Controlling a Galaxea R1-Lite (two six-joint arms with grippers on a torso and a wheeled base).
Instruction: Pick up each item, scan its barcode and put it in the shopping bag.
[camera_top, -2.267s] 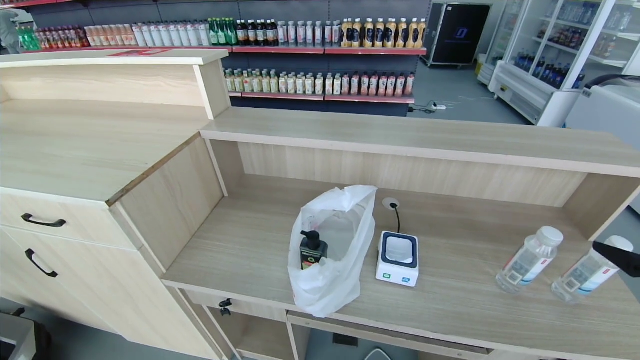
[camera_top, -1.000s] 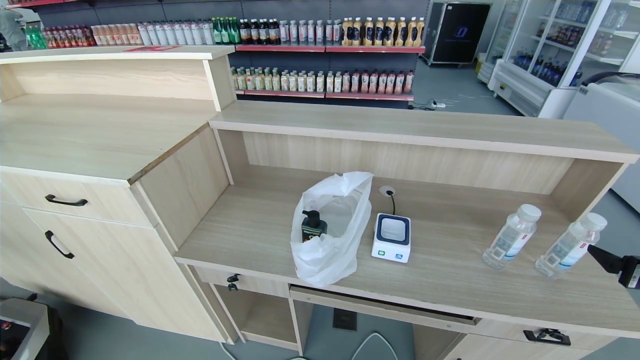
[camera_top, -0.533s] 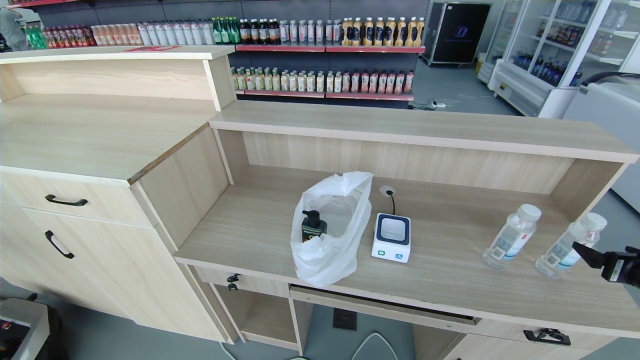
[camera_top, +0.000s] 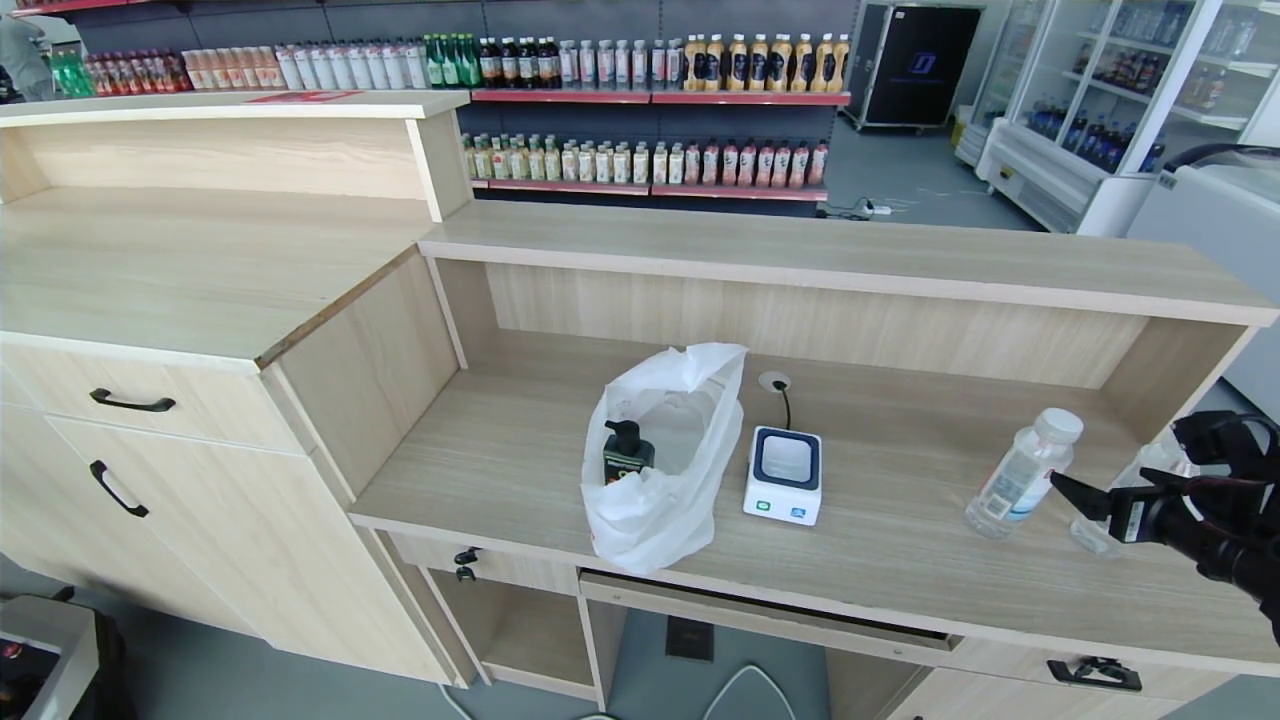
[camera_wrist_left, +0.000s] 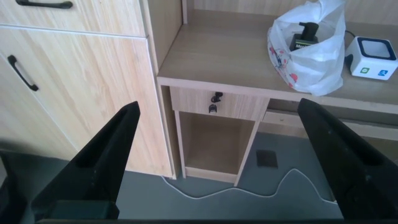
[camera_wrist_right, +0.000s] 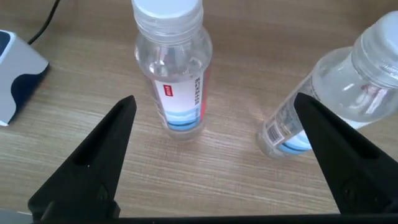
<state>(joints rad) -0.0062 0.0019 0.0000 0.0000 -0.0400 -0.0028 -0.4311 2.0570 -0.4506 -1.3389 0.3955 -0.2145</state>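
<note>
Bottles, two, clear plastic with white screw caps and red-and-blue labels. We log one bottle (camera_top: 1018, 478) nearer the scanner (camera_top: 783, 475) and a second bottle (camera_wrist_right: 339, 106) just beside it, both standing at the right end of the wood-grain tabletop (camera_top: 900, 545).

Right end effector (camera_wrist_right: 214, 106), spread wide, close by the pair.

Shopping bag (camera_top: 660, 490), one, thin white crinkled film, mouth open, left of the scanner, holding one dark pump bottle (camera_top: 626, 455).

Scanner, one, white box with a dark-framed window.

Left end effector (camera_wrist_left: 217, 109), spread wide, high beside the cabinet.
</note>
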